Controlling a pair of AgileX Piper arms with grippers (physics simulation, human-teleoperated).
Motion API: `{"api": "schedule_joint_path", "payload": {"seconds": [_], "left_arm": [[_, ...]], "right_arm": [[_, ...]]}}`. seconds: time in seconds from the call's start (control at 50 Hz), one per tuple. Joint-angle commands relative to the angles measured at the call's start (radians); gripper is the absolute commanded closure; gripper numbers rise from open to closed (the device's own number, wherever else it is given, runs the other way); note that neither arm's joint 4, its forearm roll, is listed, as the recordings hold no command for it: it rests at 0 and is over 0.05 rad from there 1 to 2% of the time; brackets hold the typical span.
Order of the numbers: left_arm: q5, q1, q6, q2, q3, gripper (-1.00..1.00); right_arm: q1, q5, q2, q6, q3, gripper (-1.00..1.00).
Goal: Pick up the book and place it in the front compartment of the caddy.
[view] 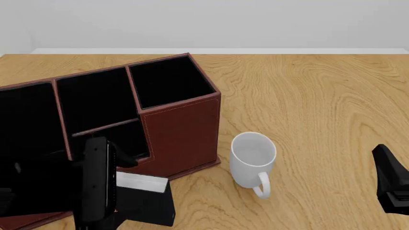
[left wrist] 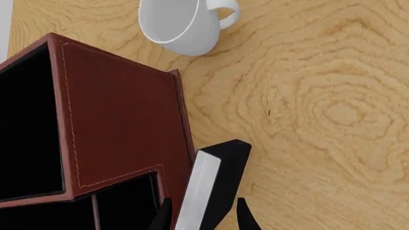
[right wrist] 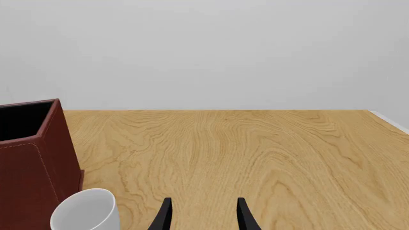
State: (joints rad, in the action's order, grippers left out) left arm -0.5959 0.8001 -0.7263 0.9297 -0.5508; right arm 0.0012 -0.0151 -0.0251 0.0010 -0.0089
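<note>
The black book [left wrist: 206, 184] with its pale page edge stands tilted on the wood, close against the reddish-brown caddy [left wrist: 121, 120]. My left gripper [left wrist: 204, 216] is open, one finger on each side of the book. In the front view the book [view: 145, 199] sits at the caddy's [view: 182, 129] front corner, partly hidden by my left arm. Two narrow black cells [left wrist: 128, 203] parted by a low reddish bar [left wrist: 95, 211] lie beside the book; I cannot tell which is the front compartment. My right gripper [right wrist: 203, 216] is open and holds nothing.
A white mug [view: 252, 160] stands upright just right of the caddy, handle toward the front. My right arm [view: 391, 184] is at the table's right side. Wider black cells [view: 169, 81] fill the caddy's back row. A pale wall borders the far table edge.
</note>
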Motion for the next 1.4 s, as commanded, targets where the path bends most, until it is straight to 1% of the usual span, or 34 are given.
{"api": "schedule_joint_path", "payload": {"seconds": [0.02, 0.32, 0.64, 0.82, 1.14, 1.36, 1.38, 1.4], "left_arm": [[0.013, -0.019, -0.007, 0.016, 0.004, -1.00], [0.031, -0.037, -0.022, 0.022, 0.023, -1.00], [0.042, -0.046, -0.013, 0.032, 0.024, -1.00], [0.051, -0.057, -0.020, 0.040, 0.025, -1.00], [0.092, -0.057, -0.013, 0.076, 0.045, -1.00], [0.124, -0.021, 0.014, 0.090, 0.076, -1.00], [0.120, 0.009, 0.009, 0.076, 0.102, -1.00], [0.103, 0.046, 0.037, 0.055, 0.109, -1.00]], "right_arm": [[0.000, 0.000, 0.000, 0.000, 0.000, -1.00], [0.000, 0.000, 0.000, 0.000, 0.000, -1.00], [0.000, 0.000, 0.000, 0.000, 0.000, -1.00], [0.000, 0.000, 0.000, 0.000, 0.000, -1.00], [0.000, 0.000, 0.000, 0.000, 0.000, -1.00], [0.000, 0.000, 0.000, 0.000, 0.000, -1.00], [0.000, 0.000, 0.000, 0.000, 0.000, -1.00], [0.000, 0.000, 0.000, 0.000, 0.000, -1.00]]}}
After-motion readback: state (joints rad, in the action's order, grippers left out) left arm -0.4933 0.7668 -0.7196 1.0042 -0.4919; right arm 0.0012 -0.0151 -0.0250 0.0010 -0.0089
